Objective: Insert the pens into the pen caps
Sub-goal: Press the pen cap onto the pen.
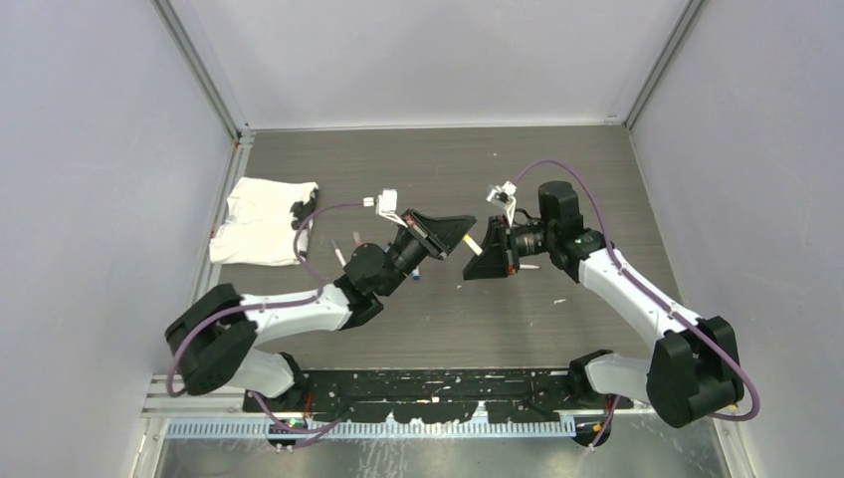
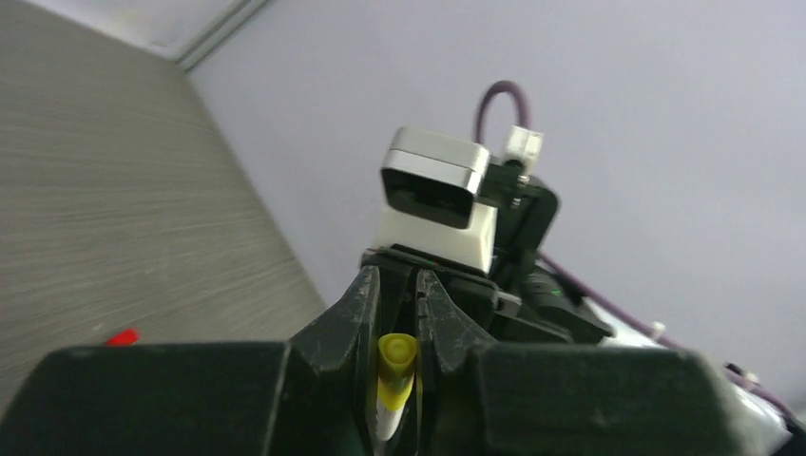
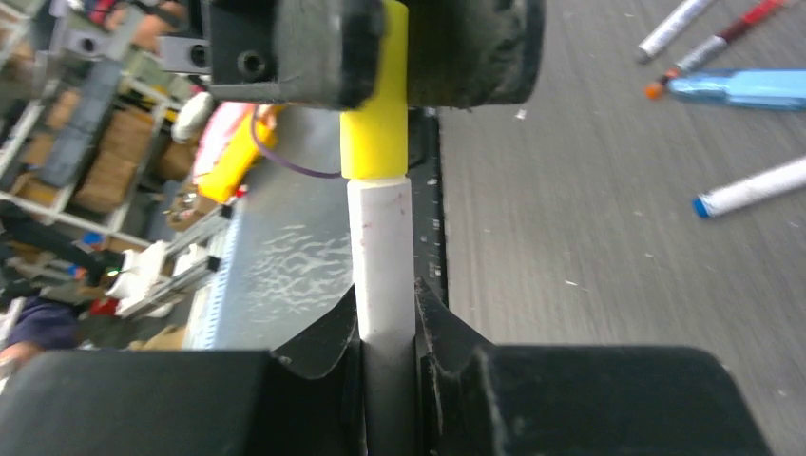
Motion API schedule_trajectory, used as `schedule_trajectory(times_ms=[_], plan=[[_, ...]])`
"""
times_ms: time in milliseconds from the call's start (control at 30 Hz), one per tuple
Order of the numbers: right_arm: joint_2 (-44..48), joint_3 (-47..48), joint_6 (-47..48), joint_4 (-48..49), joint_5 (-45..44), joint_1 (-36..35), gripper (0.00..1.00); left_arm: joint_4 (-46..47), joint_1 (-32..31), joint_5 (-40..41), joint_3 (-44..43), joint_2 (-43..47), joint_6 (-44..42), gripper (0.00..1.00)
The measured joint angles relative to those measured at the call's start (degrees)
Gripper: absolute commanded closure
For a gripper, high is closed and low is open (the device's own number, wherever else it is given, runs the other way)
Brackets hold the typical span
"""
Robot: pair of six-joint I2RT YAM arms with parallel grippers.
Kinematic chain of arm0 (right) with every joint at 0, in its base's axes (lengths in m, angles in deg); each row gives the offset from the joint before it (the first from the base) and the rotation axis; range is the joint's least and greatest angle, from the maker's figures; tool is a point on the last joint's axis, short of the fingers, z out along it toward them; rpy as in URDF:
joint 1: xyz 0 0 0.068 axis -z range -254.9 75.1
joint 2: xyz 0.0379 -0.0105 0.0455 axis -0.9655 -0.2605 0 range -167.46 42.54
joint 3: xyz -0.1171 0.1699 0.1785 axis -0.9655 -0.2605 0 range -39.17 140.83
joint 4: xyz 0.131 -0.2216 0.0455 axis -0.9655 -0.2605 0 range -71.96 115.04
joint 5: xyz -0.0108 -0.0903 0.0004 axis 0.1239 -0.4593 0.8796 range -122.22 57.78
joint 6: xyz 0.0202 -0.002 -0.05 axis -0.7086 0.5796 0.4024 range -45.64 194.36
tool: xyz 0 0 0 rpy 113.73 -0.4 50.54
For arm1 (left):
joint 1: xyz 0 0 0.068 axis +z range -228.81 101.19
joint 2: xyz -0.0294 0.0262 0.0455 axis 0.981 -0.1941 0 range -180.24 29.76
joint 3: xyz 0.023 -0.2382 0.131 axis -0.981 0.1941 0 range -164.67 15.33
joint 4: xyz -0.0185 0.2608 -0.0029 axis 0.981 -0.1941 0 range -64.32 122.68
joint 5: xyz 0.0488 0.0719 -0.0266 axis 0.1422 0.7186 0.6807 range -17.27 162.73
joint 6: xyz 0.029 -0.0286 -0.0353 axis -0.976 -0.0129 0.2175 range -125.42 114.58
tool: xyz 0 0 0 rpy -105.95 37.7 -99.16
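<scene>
Above the middle of the table, a white pen (image 1: 474,246) spans the gap between my two grippers. In the right wrist view my right gripper (image 3: 385,299) is shut on the pen's white barrel (image 3: 380,252). A yellow pen cap (image 3: 375,119) sits on the barrel's far end, clamped between the left fingers (image 3: 285,47). The left wrist view shows my left gripper (image 2: 397,275) shut on that yellow cap (image 2: 396,361), with white barrel below it. From above, the left gripper (image 1: 463,227) and right gripper (image 1: 476,264) almost meet tip to tip.
More pens lie on the table: a blue-tipped one (image 3: 751,190), a red one (image 3: 732,33) and a white one (image 3: 670,28), beside a light-blue oblong piece (image 3: 741,87). A red cap (image 2: 122,336) lies on the table. A white cloth (image 1: 261,221) is at the left.
</scene>
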Motion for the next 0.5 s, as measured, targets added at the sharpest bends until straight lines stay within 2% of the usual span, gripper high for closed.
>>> schedule_trajectory(times_ms=[133, 233, 333, 500], plan=[[0.17, 3.85, 9.77, -12.17, -10.19, -2.23, 0.99, -20.20, -0.96, 6.75, -2.14, 7.50, -1.49, 1.00], [0.72, 5.09, 14.12, -17.31, -14.75, -3.98, 1.00, -28.00, -3.74, 13.60, -3.10, 9.86, -1.27, 1.00], [0.96, 5.18, 16.59, -21.46, -17.79, -4.48, 0.99, -27.87, -5.60, 18.14, -2.91, 8.15, 0.57, 0.99], [0.63, 4.28, 13.18, -22.73, -17.94, -2.86, 1.00, -14.99, -5.70, 19.93, -0.52, 1.11, 6.36, 0.99]])
